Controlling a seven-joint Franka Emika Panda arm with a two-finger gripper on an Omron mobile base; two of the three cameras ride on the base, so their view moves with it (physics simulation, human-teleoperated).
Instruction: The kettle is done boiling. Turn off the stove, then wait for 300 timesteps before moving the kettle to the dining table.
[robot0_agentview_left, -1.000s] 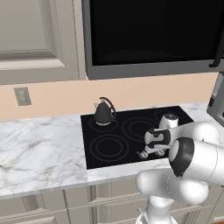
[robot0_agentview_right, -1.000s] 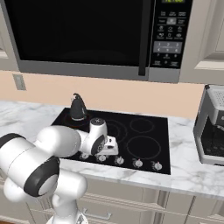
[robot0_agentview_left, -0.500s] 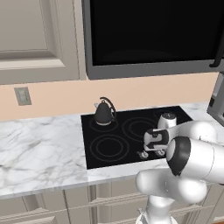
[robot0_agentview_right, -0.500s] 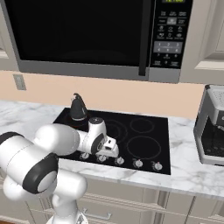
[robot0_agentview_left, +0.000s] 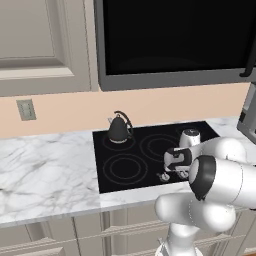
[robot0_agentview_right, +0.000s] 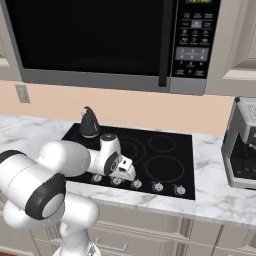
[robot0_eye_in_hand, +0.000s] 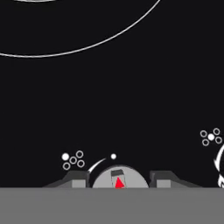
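The kettle (robot0_agentview_left: 119, 130) (robot0_agentview_right: 89, 125), small and dark grey, stands on the back left burner of the black stove (robot0_agentview_left: 150, 145) (robot0_agentview_right: 165, 160). My gripper (robot0_agentview_left: 167, 175) (robot0_agentview_right: 119, 177) is down at the stove's front edge, well in front of the kettle. In the hand view my gripper (robot0_eye_in_hand: 119, 180) has a finger on each side of a round silver knob (robot0_eye_in_hand: 119, 176) with a red pointer, not shut on it. The dining table is out of view.
Several more silver knobs (robot0_agentview_right: 157, 187) line the stove's front edge to the right of my hand. A microwave (robot0_agentview_right: 100, 40) hangs above the stove. A coffee machine (robot0_agentview_right: 242, 145) stands on the marble counter (robot0_agentview_left: 45, 170) at the right.
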